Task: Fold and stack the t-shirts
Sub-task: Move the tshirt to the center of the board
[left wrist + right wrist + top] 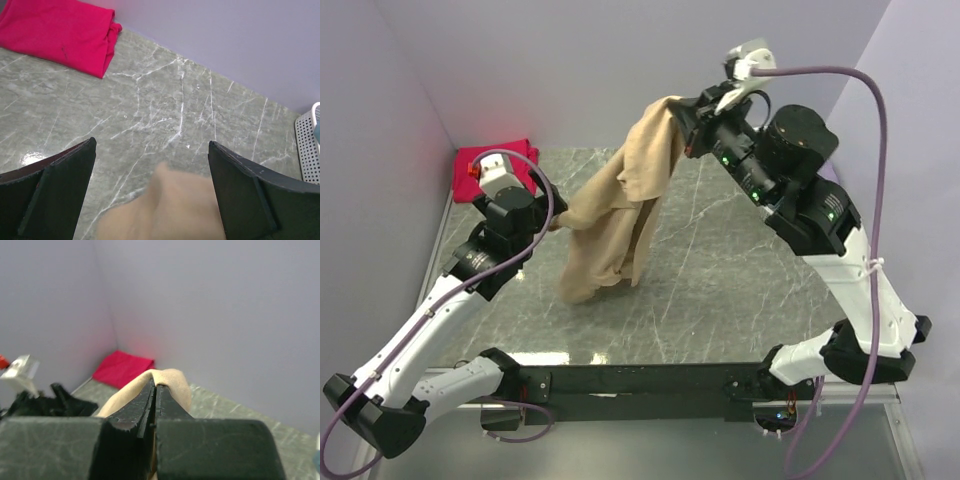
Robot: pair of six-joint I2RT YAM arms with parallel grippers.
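My right gripper [682, 118] is raised high at the back and is shut on the top edge of the tan t-shirt [620, 210], which hangs down to the table in a long drape. In the right wrist view the closed jaws [155, 386] pinch a fold of the tan t-shirt [175, 382]. My left gripper [553, 226] is open at the shirt's lower left corner. In the left wrist view blurred tan cloth [170, 210] lies between the wide-apart fingers [152, 145], not pinched. The red-pink t-shirt [495, 165] lies folded in the back left corner [60, 32].
The marble tabletop [720, 280] is boxed in by pale walls at the back and sides. A white lattice basket [310, 145] shows at the right edge of the left wrist view. The left arm [50, 400] appears low in the right wrist view.
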